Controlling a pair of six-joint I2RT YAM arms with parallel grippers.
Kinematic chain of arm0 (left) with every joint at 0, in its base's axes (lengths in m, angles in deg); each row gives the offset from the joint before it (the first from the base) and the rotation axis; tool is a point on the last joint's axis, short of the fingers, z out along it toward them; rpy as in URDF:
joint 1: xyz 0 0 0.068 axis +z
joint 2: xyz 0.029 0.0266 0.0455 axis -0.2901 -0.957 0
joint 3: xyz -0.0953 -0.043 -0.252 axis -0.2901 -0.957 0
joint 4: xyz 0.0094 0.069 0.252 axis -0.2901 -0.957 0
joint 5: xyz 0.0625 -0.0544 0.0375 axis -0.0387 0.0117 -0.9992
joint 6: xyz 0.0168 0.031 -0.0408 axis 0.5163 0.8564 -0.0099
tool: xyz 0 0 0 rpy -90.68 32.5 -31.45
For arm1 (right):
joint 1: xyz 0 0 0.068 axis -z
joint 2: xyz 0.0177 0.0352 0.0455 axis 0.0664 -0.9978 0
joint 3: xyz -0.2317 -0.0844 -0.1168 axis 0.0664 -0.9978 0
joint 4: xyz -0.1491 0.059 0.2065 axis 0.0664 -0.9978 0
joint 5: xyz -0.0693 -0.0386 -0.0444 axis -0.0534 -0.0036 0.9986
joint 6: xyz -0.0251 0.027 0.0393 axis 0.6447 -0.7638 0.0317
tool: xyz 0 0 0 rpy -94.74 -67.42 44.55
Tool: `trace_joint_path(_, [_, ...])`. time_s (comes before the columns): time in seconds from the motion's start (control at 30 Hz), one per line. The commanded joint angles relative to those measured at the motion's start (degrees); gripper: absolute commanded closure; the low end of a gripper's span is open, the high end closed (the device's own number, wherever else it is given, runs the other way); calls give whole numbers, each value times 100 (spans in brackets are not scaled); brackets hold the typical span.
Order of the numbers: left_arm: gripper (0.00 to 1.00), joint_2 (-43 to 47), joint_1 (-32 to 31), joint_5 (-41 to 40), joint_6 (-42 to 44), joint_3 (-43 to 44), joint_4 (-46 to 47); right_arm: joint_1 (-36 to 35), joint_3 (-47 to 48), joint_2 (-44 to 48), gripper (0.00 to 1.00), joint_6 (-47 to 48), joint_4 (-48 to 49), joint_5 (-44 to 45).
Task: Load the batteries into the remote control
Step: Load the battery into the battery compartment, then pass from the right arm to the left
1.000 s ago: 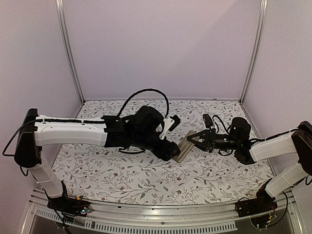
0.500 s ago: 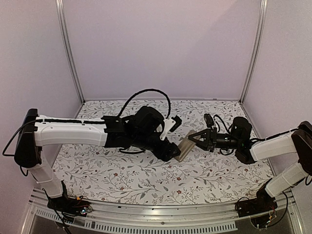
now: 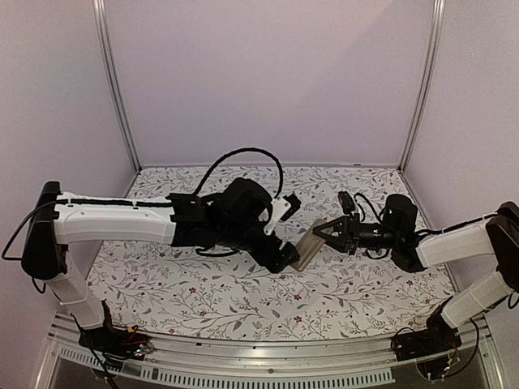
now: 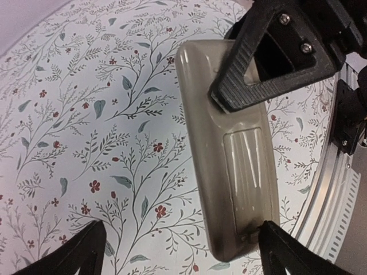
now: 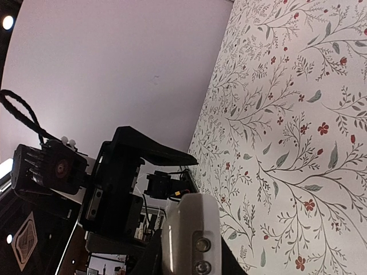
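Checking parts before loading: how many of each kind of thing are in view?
remote control: 1
batteries: 0 in view
grippers: 2, left gripper and right gripper
floral tablecloth: 1
Total: 4

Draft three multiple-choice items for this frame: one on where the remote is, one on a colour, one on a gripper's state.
1. Where is the remote control?
A. held in the right gripper
B. lying flat at the far left corner
C. resting on the near metal rail

2. What colour is the remote control's back?
A. bright blue
B. grey-beige
C. black

3. The left gripper is:
A. shut on the remote control
B. shut on a battery
C. open

Answers:
1 A: the left wrist view shows the right gripper clamped on its upper part.
2 B: the back faces the left wrist camera and is grey-beige.
3 C: its jaws stand wide apart, one well clear of the remote control.
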Motion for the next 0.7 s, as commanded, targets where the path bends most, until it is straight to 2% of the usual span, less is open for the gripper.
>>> trace_joint_path(0.0, [1, 419, -68, -207, -10, -237, -37, 21, 323, 248, 100, 511, -897, 294])
trace_joint_path(0.23, [0, 14, -221, -183, -7, 101, -130, -112, 717, 776, 100, 1582, -2934, 974])
trace_joint_path(0.5, [1, -775, -255, -90, -373, 783, -182, -215, 851, 983, 99, 1613, -3103, 1095])
trace_joint_path(0.67, [5, -1055, -229, 17, -468, 1065, -184, -259, 1018, 1081, 98, 1662, -3262, 1107])
